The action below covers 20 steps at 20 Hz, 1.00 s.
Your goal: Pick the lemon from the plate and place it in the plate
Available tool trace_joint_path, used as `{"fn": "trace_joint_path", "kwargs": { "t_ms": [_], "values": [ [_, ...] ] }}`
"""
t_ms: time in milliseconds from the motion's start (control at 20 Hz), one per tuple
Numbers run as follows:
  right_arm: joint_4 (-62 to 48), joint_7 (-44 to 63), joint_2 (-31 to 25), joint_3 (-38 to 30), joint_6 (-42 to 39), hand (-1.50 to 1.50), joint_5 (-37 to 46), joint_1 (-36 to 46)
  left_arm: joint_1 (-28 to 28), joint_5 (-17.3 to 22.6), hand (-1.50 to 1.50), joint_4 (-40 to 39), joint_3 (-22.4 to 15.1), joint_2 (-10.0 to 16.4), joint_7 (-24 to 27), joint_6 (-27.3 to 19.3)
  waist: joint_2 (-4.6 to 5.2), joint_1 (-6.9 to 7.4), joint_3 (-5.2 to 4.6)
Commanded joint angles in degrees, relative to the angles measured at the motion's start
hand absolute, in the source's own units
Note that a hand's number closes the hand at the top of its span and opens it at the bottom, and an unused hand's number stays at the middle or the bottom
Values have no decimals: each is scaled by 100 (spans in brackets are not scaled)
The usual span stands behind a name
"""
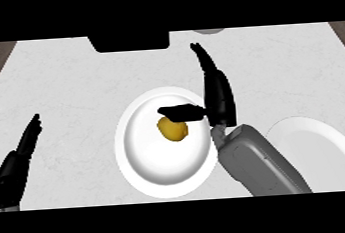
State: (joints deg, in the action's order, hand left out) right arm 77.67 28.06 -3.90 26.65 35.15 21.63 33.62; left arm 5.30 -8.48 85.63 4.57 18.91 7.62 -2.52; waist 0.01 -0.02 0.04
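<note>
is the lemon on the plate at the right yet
No, the lemon lies on the middle plate, by the right hand.

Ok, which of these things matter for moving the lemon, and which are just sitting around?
For the job: lemon; centre plate holding it; right-side plate; right hand, open over the lemon.

Lying about: dark object at the counter's far edge; grey thing beside it; left hand, resting open at left.
</note>
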Motion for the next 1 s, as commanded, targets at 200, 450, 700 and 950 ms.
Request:
{"fn": "trace_joint_path", "kwargs": {
  "t_ms": [200, 450, 700, 950],
  "values": [
    [884, -1859, -558, -1275, -509, -150, -1697, -1225, -76, -41, 0, -82, 117, -9, 113, 33, 11, -5, 2],
    [994, -3232, -1309, -2077, -1593, -150, -2527, -1967, 109, -49, 0, 70, 87, -29, 70, 144, 5, 4, 3],
    [1162, -3749, -1636, -2368, -2348, -150, -2667, -2786, -108, -119, 0, 94, 179, -64, -235, 155, -7, -18, -1],
    [136, -3999, -2036, -3304, -3214, -150, -3167, -2105, -76, -184, 0, 62, 214, -139, -156, 300, 2, 11, -2]
  ]
}}
